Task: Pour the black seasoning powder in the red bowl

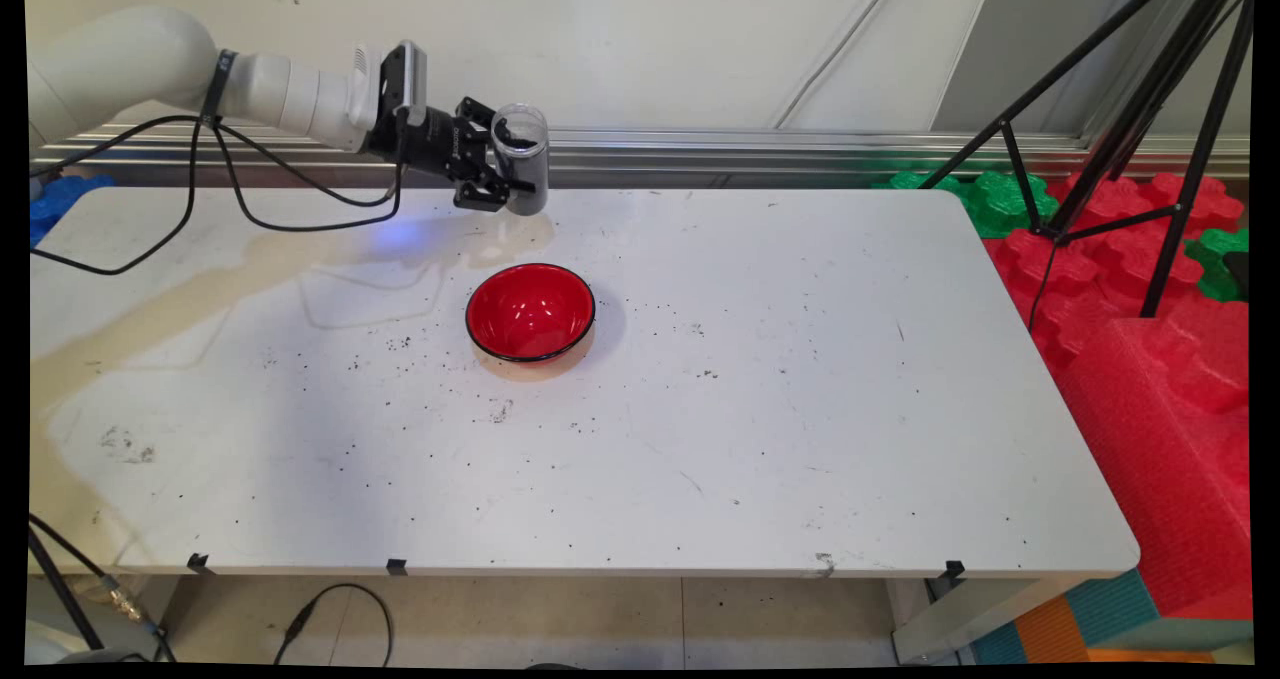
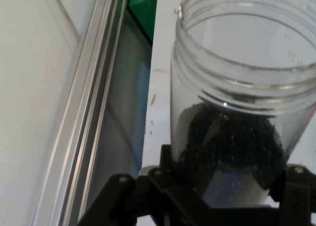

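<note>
A white robot arm reaches in from the left, its gripper raised above the far side of the tabletop. The jaws are closed around a clear, lidless jar, held upright by its lower part. Black grains lie in the jar's bottom. A red bowl sits on the tabletop below, nearer the camera. Dark specks are scattered around it.
</note>
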You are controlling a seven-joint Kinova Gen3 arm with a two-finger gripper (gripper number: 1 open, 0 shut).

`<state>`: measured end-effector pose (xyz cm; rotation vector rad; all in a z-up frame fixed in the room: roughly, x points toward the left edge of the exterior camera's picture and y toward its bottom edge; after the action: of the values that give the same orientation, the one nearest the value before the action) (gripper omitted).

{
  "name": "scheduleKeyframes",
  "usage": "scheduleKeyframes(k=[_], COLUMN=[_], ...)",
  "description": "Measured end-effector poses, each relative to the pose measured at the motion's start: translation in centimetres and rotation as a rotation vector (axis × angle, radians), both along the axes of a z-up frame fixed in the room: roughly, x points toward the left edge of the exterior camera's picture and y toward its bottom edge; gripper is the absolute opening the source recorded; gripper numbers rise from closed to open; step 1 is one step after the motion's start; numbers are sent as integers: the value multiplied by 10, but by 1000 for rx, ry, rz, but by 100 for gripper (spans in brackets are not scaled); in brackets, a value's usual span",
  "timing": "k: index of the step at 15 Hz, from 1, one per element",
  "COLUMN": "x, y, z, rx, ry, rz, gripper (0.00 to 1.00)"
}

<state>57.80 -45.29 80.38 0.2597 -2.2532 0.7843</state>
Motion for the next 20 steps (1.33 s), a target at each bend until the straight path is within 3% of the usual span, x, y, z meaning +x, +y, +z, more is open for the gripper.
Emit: scheduleKeyframes(k=[20], x=[-16], y=[33], z=[-20], rx=[-281], ry=[-294], rz=[-195], gripper=[0])
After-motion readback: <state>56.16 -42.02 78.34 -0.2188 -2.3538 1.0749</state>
